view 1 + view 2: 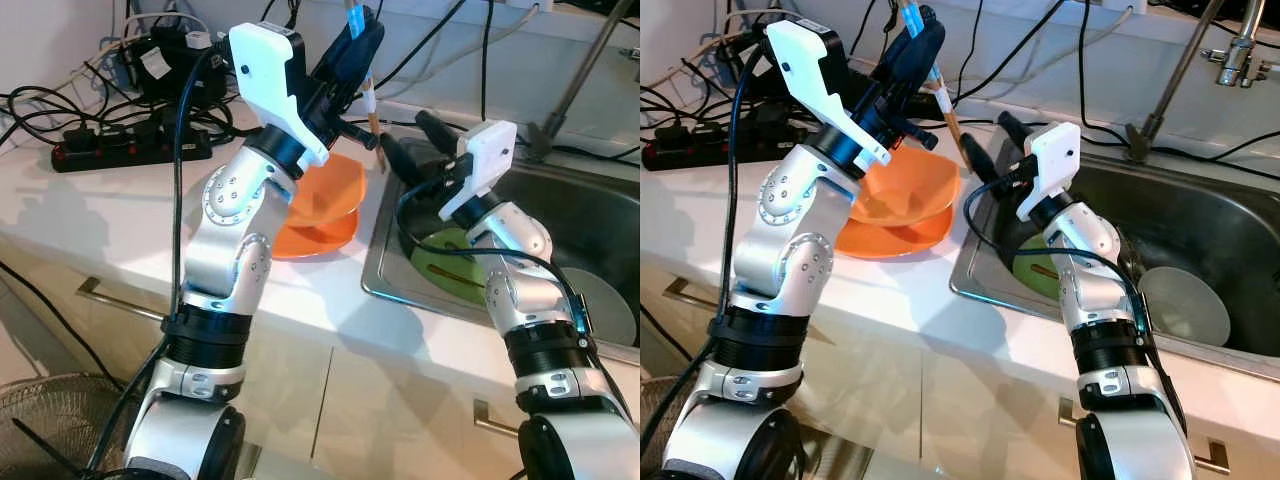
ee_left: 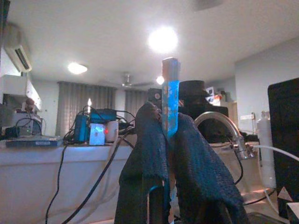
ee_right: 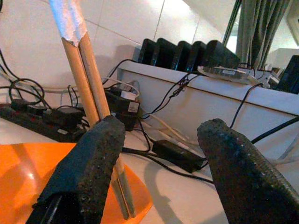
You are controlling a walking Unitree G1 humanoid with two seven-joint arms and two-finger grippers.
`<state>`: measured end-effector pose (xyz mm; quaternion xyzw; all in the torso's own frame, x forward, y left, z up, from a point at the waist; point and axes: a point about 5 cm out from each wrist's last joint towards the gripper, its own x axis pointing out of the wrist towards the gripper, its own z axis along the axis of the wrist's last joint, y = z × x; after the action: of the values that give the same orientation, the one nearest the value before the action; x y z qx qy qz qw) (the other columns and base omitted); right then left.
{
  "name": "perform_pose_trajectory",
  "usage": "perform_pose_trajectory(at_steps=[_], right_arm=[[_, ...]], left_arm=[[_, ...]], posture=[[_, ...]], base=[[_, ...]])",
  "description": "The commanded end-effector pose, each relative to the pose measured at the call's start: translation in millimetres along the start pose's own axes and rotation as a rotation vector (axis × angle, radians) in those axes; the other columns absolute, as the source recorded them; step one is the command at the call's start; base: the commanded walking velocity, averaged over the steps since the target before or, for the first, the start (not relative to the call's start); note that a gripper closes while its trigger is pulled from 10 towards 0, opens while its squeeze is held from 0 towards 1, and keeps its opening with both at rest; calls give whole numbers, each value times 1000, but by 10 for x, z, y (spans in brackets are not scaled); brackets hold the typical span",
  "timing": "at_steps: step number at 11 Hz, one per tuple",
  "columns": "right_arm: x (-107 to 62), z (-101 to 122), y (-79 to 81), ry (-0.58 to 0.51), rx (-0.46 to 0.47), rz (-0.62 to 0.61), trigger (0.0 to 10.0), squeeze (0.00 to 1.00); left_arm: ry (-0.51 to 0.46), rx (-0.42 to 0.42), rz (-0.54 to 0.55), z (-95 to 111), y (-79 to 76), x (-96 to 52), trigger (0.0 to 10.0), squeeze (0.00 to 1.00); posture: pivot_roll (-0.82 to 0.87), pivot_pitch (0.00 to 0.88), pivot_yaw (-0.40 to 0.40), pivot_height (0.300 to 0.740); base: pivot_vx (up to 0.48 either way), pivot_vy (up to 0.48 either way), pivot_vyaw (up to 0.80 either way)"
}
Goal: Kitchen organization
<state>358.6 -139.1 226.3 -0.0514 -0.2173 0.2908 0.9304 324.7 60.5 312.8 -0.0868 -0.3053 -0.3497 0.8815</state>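
L gripper [image 1: 915, 45], upper centre of frame, clamped on chopsticks [image 1: 949, 122] w/ blue top, held above orange bowls [image 1: 902, 205] on counter [image 1: 120, 215]. R gripper [image 1: 402, 145], fingers apart, at sink [image 1: 1230, 235] rim, frame centre.

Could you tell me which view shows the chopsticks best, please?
The right wrist view: both chopsticks stand close and sharp over the orange bowl. The left wrist view shows their blue end pinched in the left hand; the eye views show slivers.
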Motion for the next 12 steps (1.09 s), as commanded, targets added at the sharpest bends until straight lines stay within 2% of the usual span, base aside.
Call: perform_pose_trajectory(at_steps=[1, 7, 10, 11, 12], right_arm=[[9, 23, 63, -8, 16, 50, 10000, 0], [-21, 25, 216, -10, 74, 169, 10000, 0], [-3, 11, 169, -1, 64, 117, 10000, 0], [-1, 0, 148, 5, 65, 96, 7922, 0], [0, -17, 117, 15, 58, 68, 0, 0]], left_arm=[[-2, -15, -52, 5, -89, 18, 10000, 0], [12, -17, -68, -18, -112, 36, 10000, 0], [23, -20, -86, -27, -142, 38, 10000, 0], [26, -22, -88, -31, -150, 34, 10000, 0], [30, -23, -92, -35, -157, 34, 10000, 0]], posture=[[197, 0, -35, 740], [195, 0, -34, 740], [202, 0, -35, 740], [203, 0, -35, 740], [205, 0, -35, 740]], base=[[0, 0, 0], [0, 0, 0], [0, 0, 0], [0, 0, 0], [0, 0, 0]])
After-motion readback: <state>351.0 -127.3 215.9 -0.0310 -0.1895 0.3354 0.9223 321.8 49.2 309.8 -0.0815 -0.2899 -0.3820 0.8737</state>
